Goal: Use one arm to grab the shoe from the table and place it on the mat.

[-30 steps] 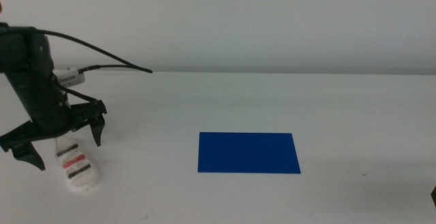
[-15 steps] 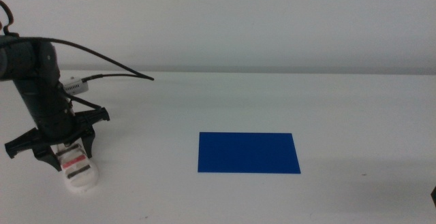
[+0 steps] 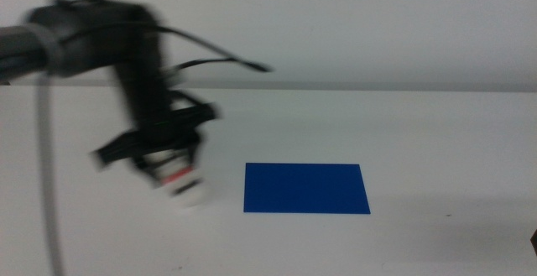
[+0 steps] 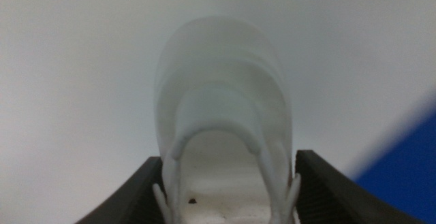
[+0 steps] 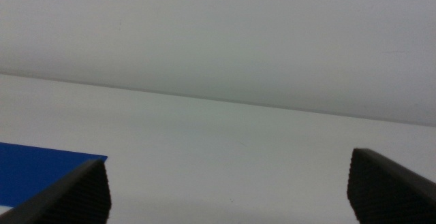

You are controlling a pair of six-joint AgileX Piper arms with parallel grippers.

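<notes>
My left gripper (image 3: 172, 171) is shut on the white shoe (image 3: 182, 185) and holds it above the white table (image 3: 336, 234), just left of the blue mat (image 3: 305, 188). The picture of the arm and shoe is blurred by motion. In the left wrist view the shoe (image 4: 221, 94) fills the space between my two jaws, its white sole end pointing away, and a corner of the mat (image 4: 409, 169) shows beside it. My right gripper (image 5: 231, 190) is open and empty, above the table's right side, with a mat corner (image 5: 41, 166) in its view.
A black cable (image 3: 226, 58) trails from the left arm toward the back of the table. A pale wall (image 3: 336, 24) rises behind the table's far edge.
My left gripper closed on the shoe, lifted it off the table and carried it right toward the mat. The right arm has not moved.
</notes>
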